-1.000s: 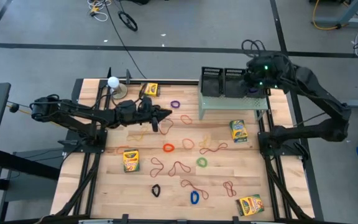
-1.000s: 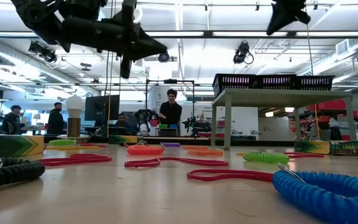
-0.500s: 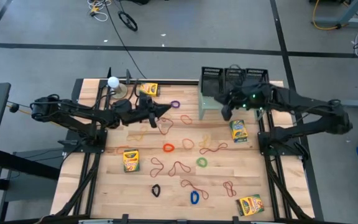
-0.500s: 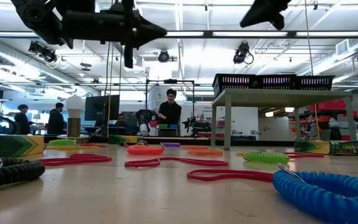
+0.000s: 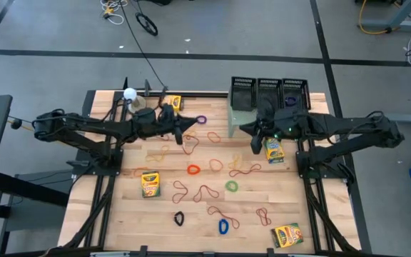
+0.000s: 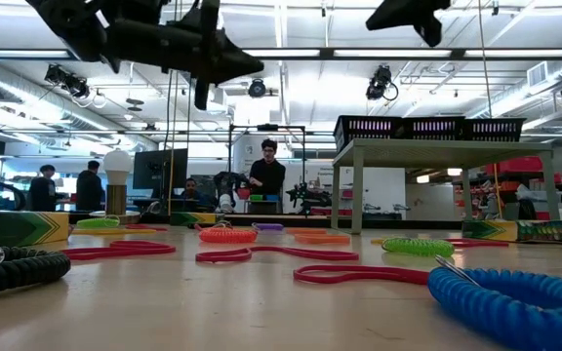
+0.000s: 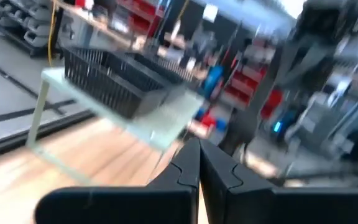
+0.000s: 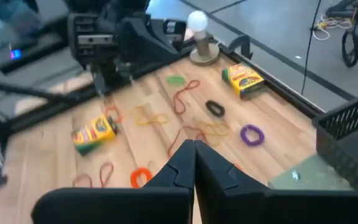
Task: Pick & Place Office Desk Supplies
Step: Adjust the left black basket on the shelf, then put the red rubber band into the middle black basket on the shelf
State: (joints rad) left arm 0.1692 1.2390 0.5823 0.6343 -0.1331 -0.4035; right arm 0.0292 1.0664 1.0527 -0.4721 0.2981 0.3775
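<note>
Left hand (image 5: 190, 130): closed, empty, above worktop (image 5: 191, 214); purple band (image 5: 201, 119) just beyond. Right hand (image 5: 243, 128): closed, empty, beside shelf (image 5: 242, 114) bearing mesh trays (image 5: 268, 93).

Grey floor (image 5: 212, 32) with dark tape lines — bright ceiling lights (image 6: 291, 97), people (image 6: 266, 175) at distant benches.

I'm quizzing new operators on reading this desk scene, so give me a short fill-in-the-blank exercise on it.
1. The shelf carries ___ black mesh trays.
2. The left gripper and the right gripper both have their fingers ___.
3. The white ball stands at the table's far ___ corner in the high view.
4. Neither gripper holds ___.

Missing words: three; shut; left; anything
</note>
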